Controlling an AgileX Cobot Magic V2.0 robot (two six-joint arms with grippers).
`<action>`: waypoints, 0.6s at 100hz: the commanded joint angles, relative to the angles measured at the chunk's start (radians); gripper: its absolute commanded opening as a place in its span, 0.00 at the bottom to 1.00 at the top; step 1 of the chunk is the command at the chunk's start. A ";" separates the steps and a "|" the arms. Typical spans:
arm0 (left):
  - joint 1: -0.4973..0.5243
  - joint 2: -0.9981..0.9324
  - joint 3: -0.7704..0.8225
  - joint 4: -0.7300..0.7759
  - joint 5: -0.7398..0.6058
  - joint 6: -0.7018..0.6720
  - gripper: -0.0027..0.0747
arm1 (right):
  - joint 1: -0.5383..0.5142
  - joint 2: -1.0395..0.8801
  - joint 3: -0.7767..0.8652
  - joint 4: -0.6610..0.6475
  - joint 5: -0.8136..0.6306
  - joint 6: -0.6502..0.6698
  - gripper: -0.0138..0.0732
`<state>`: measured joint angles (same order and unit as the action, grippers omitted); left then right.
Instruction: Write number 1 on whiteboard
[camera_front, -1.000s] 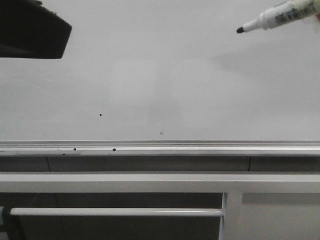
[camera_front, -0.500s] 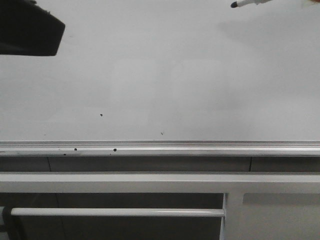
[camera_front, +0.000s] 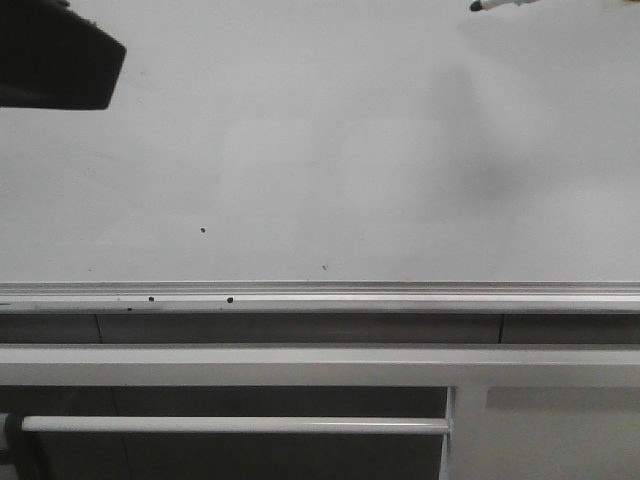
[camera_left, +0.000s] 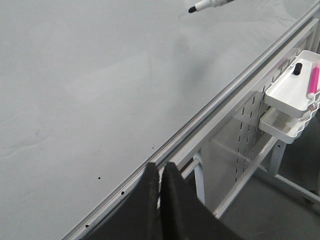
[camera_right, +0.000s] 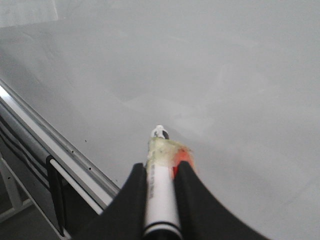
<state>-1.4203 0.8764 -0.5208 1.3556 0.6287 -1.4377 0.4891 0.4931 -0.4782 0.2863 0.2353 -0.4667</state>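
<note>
The whiteboard (camera_front: 330, 150) fills most of the front view as a pale glossy sheet with a silver rail (camera_front: 320, 295) along its lower edge. No number 1 shows on it in any view. My right gripper (camera_right: 161, 166) is shut on a white marker pen (camera_right: 161, 195), its black tip (camera_right: 161, 132) pointing at the board (camera_right: 225, 65). Only that tip (camera_front: 478, 6) shows at the front view's top edge, right of centre. Whether it touches the board I cannot tell. My left gripper (camera_left: 159, 166) is shut on nothing, over the rail; it appears as a dark block (camera_front: 55, 60) at top left.
A few tiny black specks (camera_front: 203, 230) dot the board near the rail. Below the rail are a white metal frame (camera_front: 300, 365) and a bar (camera_front: 230, 424). In the left wrist view, white trays (camera_left: 287, 97) on a perforated panel hold a pink pen (camera_left: 315, 80).
The marker rose from well inside the front view to its top edge, so only the tip shows. The left gripper drifted slightly up and left.
</note>
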 joint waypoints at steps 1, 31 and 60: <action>-0.008 -0.002 -0.026 0.048 0.013 -0.014 0.01 | -0.009 0.010 -0.025 -0.001 -0.093 0.000 0.10; -0.008 -0.002 -0.026 0.062 0.014 -0.014 0.01 | -0.039 0.059 -0.025 -0.001 -0.091 0.000 0.10; -0.008 -0.002 -0.026 0.068 0.014 -0.014 0.01 | -0.052 0.110 0.003 -0.001 -0.072 0.000 0.10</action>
<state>-1.4203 0.8764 -0.5208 1.3712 0.6308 -1.4377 0.4471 0.5824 -0.4625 0.2863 0.2389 -0.4667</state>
